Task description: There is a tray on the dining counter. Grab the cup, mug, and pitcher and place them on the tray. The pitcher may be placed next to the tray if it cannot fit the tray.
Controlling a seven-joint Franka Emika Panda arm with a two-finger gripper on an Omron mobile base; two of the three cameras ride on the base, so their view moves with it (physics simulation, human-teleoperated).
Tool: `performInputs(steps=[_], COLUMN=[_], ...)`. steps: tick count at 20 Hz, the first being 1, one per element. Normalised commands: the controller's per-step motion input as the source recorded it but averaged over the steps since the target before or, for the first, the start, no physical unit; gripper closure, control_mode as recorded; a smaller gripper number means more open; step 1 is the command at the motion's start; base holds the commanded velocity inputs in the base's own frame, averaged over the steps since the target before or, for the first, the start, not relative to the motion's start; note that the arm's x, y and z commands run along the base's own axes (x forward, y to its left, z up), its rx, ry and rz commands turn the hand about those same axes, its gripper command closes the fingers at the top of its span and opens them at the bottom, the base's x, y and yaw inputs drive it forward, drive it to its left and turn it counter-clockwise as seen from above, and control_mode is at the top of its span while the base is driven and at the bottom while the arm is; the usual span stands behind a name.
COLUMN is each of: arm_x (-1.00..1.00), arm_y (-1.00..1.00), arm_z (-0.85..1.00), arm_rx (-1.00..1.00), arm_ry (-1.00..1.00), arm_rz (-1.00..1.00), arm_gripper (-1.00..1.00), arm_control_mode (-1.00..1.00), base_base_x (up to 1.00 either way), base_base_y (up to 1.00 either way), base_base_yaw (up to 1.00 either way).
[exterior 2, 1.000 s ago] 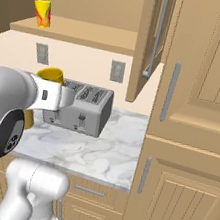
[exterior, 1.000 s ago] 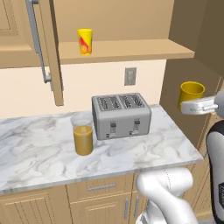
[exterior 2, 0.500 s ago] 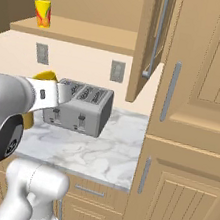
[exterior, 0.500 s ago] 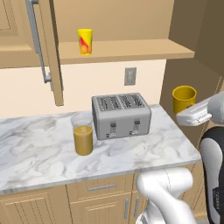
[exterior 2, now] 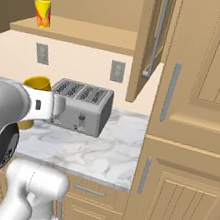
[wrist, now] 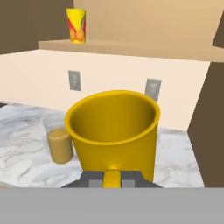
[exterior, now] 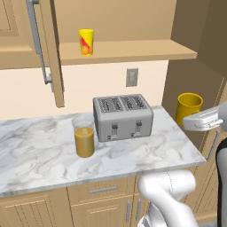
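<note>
Mug (wrist: 114,131), empty, clamped in the pincer (wrist: 112,178); pitcher (exterior: 84,135) half-full of juice.

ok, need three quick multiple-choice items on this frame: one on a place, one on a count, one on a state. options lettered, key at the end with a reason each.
1. Where is the tall yellow tumbler with the fruit picture?
A. on the wooden wall shelf
B. on the marble worktop
C. inside the toaster

2. How many slots does the silver toaster have on top?
A. one
B. two
C. four

3. What is the state of the pincer?
A. open and empty
B. shut on the plain yellow mug's handle
C. shut on the clear glass pitcher of orange juice

Key:
1 A, it stands on the wooden wall shelf above the outlet.
2 C, four slots show on its top in the left base view.
3 B, the hand view shows the fingers clamped on the handle of the plain yellow mug, while the clear glass pitcher of orange juice stands free on the marble worktop.
</note>
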Motion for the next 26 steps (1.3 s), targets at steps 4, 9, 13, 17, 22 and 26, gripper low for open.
performInputs(steps=[4, 9, 13, 17, 22, 26], arm_x=[-0.04, 0.0, 0.0, -0.02, -0.01, 0.0], arm_y=[0.01, 0.0, 0.0, 0.0, 0.02, 0.0], arm_z=[-0.01, 0.0, 0.0, 0.0, -0.01, 0.0], arm_rx=[0.04, 0.0, 0.0, 0.0, 0.0, 0.0], arm_ry=[0.0, 0.0, 0.0, 0.0, 0.0, 0.0], arm_rz=[0.0, 0.0, 0.0, 0.0, 0.0, 0.0], arm_gripper=[1.0, 1.0, 1.0, 1.0, 1.0, 1.0], arm_control_mode=[-1.0, -1.0, -1.0, -1.0, 1.0, 1.0], base_base_x=[0.0, 0.0, 0.0, 0.0, -0.34, -0.54], base_base_y=[0.0, 0.0, 0.0, 0.0, 0.11, 0.32], base_base_yaw=[0.0, 0.0, 0.0, 0.0, 0.0, 0.1])
